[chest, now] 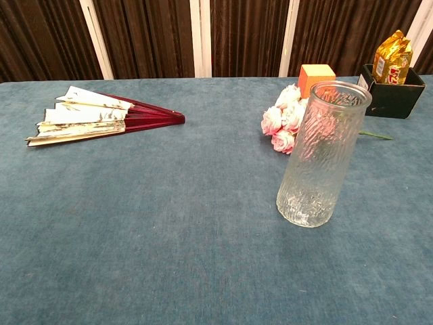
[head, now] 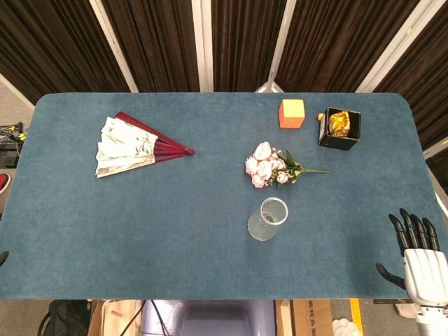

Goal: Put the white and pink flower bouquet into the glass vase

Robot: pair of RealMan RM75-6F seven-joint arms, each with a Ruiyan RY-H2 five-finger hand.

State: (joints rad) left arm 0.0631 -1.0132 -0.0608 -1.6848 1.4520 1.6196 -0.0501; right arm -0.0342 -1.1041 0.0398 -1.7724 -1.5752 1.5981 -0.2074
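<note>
The white and pink flower bouquet (head: pixel 269 166) lies flat on the blue table, its green stem pointing right. In the chest view the bouquet (chest: pixel 282 125) shows partly behind the vase. The ribbed glass vase (head: pixel 267 219) stands upright and empty just in front of the flowers, and the vase (chest: pixel 323 154) is large at centre right of the chest view. My right hand (head: pixel 418 257) hovers at the table's near right corner, fingers apart, holding nothing, well away from both. Only a dark tip (head: pixel 3 257) shows at the left edge, perhaps my left hand.
A folding fan (head: pixel 136 144) lies spread at the far left. An orange cube (head: pixel 292 113) and a black box (head: pixel 341 130) holding a gold packet sit at the back right, behind the flowers. Dark curtains hang beyond the table's far edge.
</note>
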